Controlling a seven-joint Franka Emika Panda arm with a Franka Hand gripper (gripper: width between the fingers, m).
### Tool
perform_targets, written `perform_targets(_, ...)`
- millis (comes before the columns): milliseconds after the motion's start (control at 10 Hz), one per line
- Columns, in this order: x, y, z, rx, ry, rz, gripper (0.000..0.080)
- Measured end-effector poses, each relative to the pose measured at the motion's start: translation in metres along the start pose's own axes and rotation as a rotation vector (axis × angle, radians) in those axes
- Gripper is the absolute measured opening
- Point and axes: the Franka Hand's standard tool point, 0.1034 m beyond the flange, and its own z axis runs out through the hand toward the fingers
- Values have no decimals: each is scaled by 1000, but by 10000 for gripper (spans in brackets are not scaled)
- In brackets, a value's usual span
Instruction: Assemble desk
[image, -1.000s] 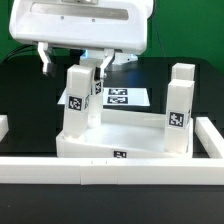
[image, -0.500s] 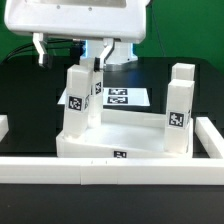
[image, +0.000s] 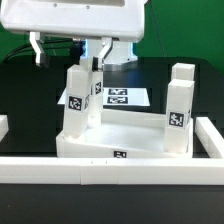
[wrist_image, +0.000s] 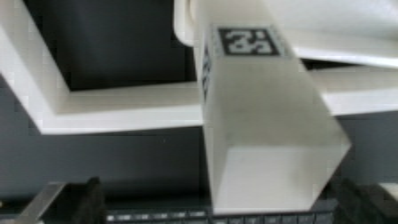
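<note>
The desk top (image: 125, 140) sat on the dark worktop (image: 30, 95), pressed against the low white border wall (image: 110, 168), below and in front of the end effector (image: 101, 62). Four tagged legs stood upright in its corner sockets: two at the left, one of them directly beneath the end effector, the other two (image: 179, 108) well apart from it toward the exterior view's right. The end effector hung above the near leg's top, its fingers spread wide and clear of the post; in the wrist view that leg (wrist_image: 263, 120) rose between the parted fingers (wrist_image: 68, 198) without contact. The marker board (image: 122, 98) lay flat behind the desk.
</note>
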Motion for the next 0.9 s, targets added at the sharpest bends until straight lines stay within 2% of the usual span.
perform_targets(200, -2, 0, 2, 2, -13, 1, 648)
perform_targets(300, -10, -5, 4, 33, -140, 18, 648)
perform_targets(400, -6, -6, 4, 50, -211, 21, 648)
perform_targets(600, -10, -6, 7, 71, -355, 23, 648)
perform_targets(800, -12, -2, 11, 78, -441, 27, 648)
perform_targets(900, -11, 0, 13, 73, -424, 28, 648)
